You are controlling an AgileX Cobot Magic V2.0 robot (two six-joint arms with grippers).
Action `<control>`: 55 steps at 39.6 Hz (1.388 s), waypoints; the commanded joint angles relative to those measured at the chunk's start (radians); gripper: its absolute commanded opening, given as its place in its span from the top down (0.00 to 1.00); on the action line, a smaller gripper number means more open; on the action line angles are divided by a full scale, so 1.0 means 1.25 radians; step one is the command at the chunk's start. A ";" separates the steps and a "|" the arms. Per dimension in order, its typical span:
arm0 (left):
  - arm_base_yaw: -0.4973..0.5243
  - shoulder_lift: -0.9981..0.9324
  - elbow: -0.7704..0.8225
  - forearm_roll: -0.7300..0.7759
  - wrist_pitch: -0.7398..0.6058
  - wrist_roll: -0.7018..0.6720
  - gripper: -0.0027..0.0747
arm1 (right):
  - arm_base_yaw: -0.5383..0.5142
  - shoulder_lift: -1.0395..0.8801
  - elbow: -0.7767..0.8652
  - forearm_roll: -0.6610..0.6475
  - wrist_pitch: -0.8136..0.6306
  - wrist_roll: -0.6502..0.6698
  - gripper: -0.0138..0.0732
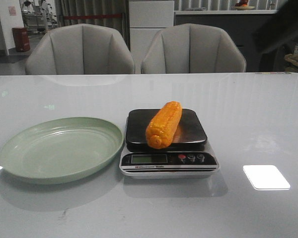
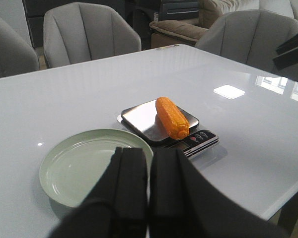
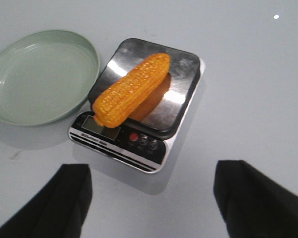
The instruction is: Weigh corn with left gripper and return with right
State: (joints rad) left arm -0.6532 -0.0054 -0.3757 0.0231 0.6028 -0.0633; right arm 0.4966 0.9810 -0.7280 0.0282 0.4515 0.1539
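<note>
The orange-yellow corn (image 1: 164, 124) lies lengthwise on the dark platform of the kitchen scale (image 1: 169, 163), its near end over the display. It also shows in the left wrist view (image 2: 172, 117) and the right wrist view (image 3: 130, 89). The scale shows there too (image 2: 201, 140) (image 3: 139, 148). My left gripper (image 2: 150, 163) is shut and empty, held back above the plate's near side, away from the corn. My right gripper (image 3: 151, 183) is wide open and empty, above the table in front of the scale. Only part of the right gripper shows in the front view.
A pale green plate (image 1: 20, 153) sits left of the scale, touching or nearly touching it; it shows in both wrist views (image 2: 54, 168) (image 3: 20, 111). Two grey chairs (image 1: 79, 52) (image 1: 193, 49) stand behind the white table (image 1: 258, 114).
</note>
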 commanded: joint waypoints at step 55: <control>0.001 0.003 -0.019 0.002 -0.068 -0.002 0.82 | 0.122 0.759 -0.693 -0.084 0.332 0.641 0.65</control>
State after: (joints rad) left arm -0.6532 -0.0054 -0.3750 0.0231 0.6028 -0.0633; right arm 0.6444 1.9813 -1.5491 -0.0784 0.9101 0.9585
